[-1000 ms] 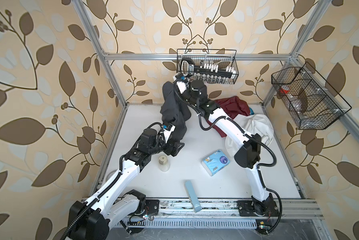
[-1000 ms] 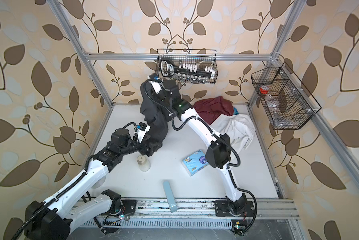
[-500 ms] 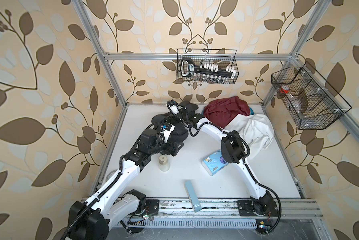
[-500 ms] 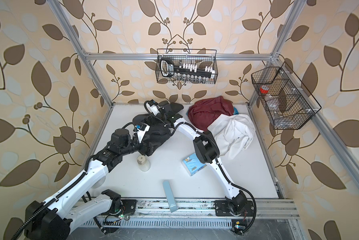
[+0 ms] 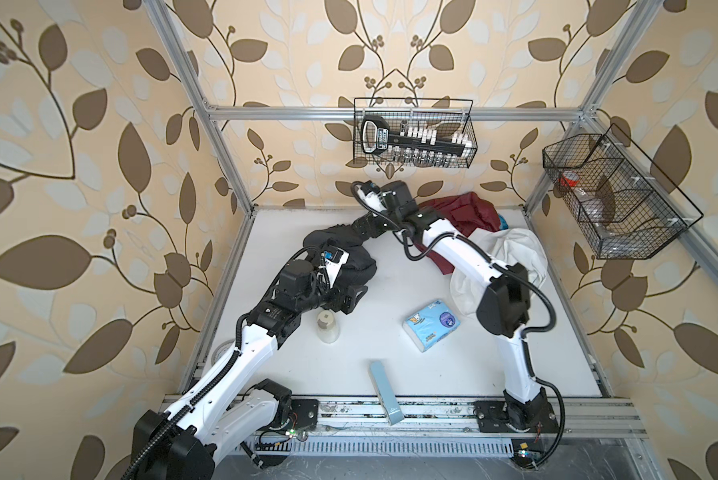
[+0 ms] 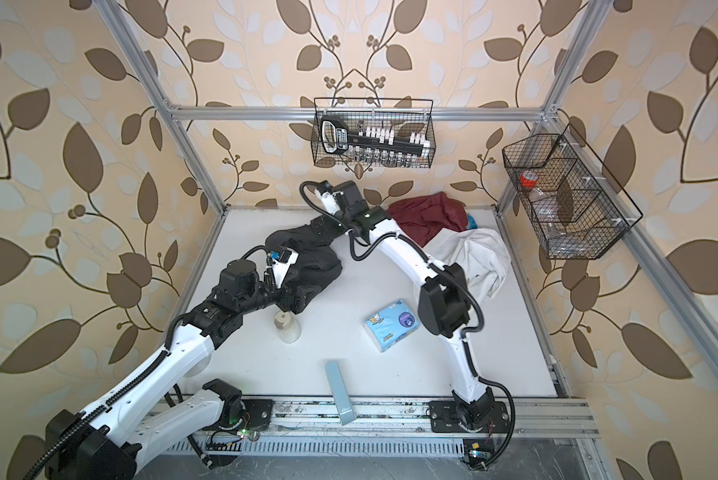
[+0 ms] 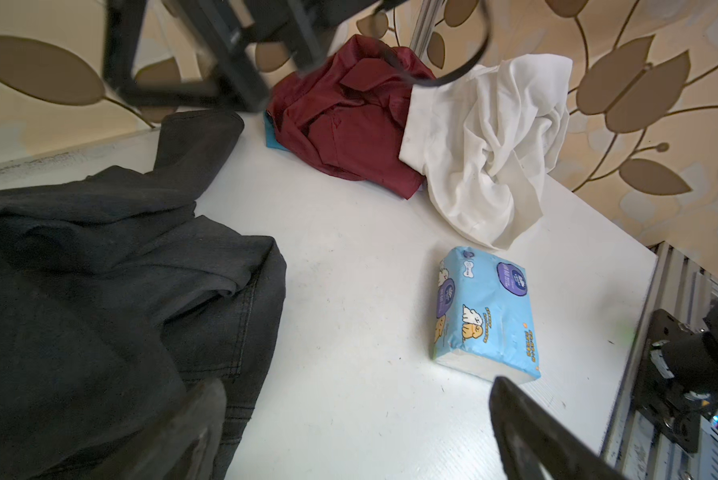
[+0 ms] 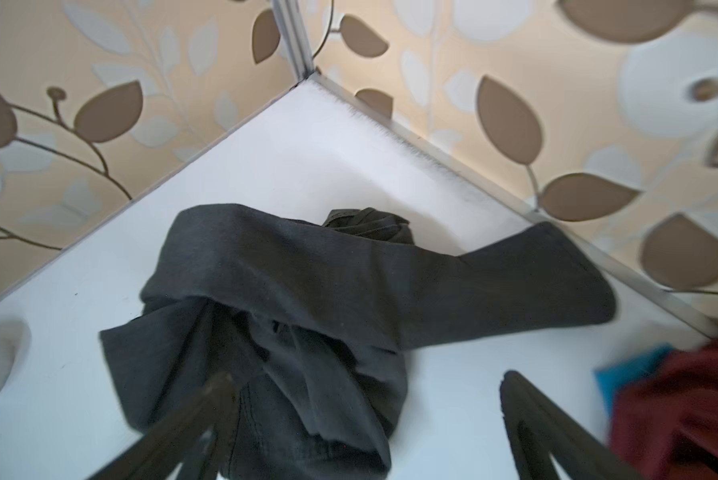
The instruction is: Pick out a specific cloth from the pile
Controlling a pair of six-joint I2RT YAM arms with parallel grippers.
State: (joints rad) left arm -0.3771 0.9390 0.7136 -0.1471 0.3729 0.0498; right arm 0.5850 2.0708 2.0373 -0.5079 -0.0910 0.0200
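Note:
The cloth [image 5: 340, 255] [image 6: 307, 255] lies crumpled on the white table at the back left, apart from the pile, with one sleeve-like part stretched toward the back wall [image 8: 515, 282]. The pile sits at the back right: a maroon garment [image 5: 467, 212] [image 7: 349, 124], a white one [image 5: 511, 253] [image 7: 486, 145] and a bit of blue [image 8: 631, 370]. My right gripper [image 5: 359, 230] [image 8: 370, 424] hangs open just above the cloth and holds nothing. By the cloth's near edge [image 7: 100, 270], my left gripper [image 5: 355, 296] [image 7: 361, 436] is open over bare table.
A small pale bottle [image 5: 327, 326] stands just in front of my left gripper. A blue tissue pack [image 5: 432, 324] lies mid-table and a flat light-blue box [image 5: 384, 390] near the front rail. Wire baskets hang on the back wall [image 5: 415, 133] and the right wall [image 5: 610, 195].
My right gripper had the cloth lifted high, came down, opened and let it go. The cloth now lies on the table. The right arm has drawn back a little.

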